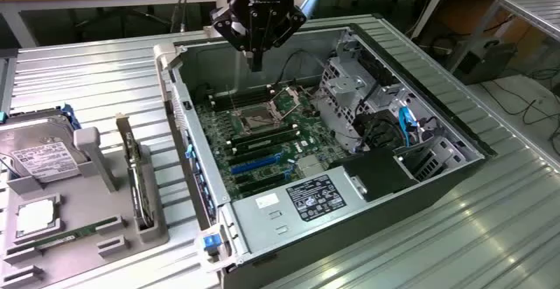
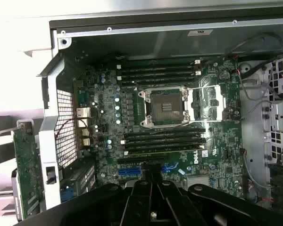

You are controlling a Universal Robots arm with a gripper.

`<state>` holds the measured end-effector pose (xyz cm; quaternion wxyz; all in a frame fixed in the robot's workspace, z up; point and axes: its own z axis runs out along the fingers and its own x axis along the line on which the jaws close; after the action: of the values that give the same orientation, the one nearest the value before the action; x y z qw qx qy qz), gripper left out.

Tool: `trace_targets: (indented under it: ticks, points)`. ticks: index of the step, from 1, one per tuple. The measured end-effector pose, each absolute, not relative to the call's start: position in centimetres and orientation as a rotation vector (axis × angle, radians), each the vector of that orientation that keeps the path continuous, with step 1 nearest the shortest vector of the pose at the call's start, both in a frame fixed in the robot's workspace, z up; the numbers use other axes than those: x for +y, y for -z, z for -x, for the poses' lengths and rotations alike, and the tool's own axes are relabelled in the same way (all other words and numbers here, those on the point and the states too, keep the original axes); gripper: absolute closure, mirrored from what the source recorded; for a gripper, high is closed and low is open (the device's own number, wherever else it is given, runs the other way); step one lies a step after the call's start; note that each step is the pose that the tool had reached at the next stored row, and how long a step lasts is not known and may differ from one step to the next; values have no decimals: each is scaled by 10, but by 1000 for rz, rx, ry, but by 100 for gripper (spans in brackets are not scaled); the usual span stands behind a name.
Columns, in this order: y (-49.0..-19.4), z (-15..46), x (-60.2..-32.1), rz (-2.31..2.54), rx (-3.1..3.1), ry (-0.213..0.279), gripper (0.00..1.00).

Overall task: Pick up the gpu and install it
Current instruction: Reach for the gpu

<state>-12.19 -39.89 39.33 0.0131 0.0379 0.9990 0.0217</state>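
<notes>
I see the fingers (image 1: 256,58) closed, empty, over the case (image 1: 219,63); the gpu (image 1: 134,184) stands, I think, in the holder (image 1: 96,217), exterior view's left.

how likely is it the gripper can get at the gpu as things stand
Probably yes: the gpu stands upright in the grey holder beside the case, its top edge uncovered. The gripper hangs shut above the open case, clear of its wall.

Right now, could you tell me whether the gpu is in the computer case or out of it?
Out: the gpu stands on edge in the grey holder outside the case, at the exterior view's left.
</notes>
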Motion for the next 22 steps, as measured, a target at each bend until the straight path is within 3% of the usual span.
trace_targets:
  ticks: [11, 22]
  points:
    - [-393, 137, -411, -115, 3112, -66, 89]
    - [-384, 239, -425, -114, 3112, -48, 89]
